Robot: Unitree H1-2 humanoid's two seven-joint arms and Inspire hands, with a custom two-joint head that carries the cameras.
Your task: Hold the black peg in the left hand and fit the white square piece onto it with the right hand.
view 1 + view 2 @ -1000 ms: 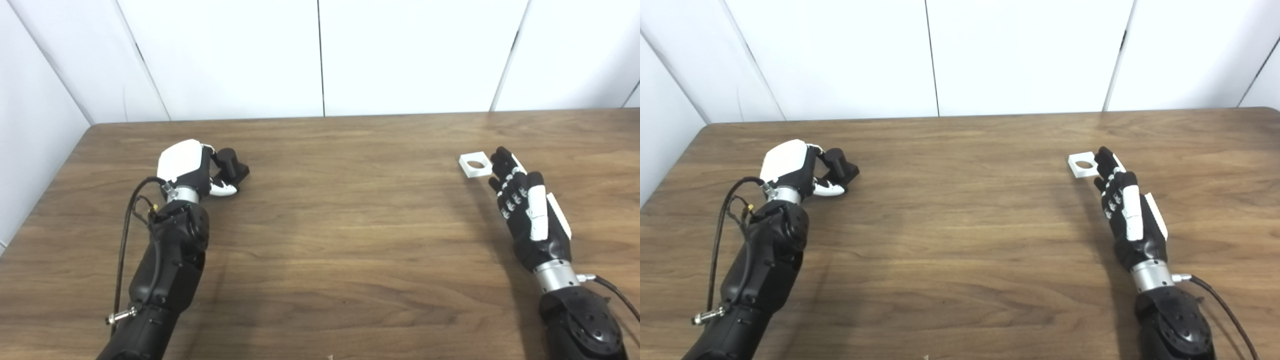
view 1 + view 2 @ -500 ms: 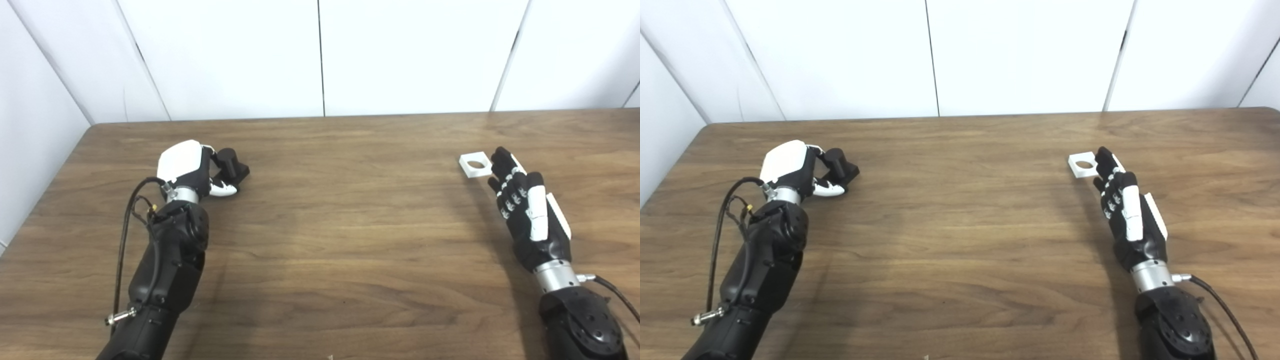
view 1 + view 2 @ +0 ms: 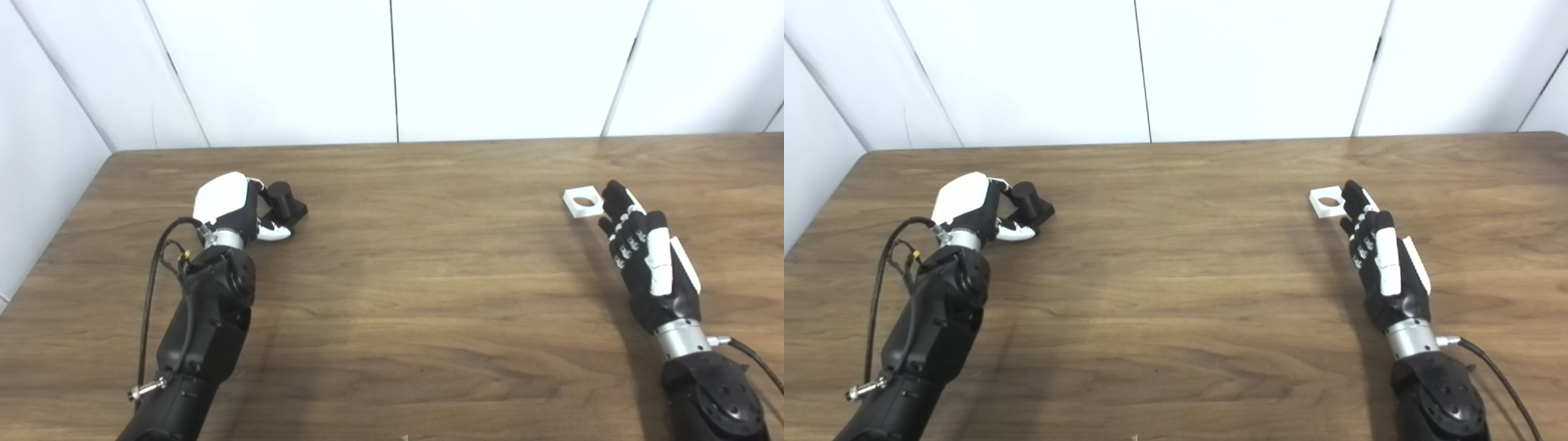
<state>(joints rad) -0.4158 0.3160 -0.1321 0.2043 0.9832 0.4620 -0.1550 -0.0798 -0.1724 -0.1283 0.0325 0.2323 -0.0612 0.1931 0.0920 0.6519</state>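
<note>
left hand: fingers curled around black peg, peg low on the wooden table, far left | right hand: fingers extended, holding nothing; fingertips just beside white square piece, flat on table, far right

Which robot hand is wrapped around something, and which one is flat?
The left hand is curled around the black peg. The right hand is flat and open, fingertips beside the white square piece.
</note>
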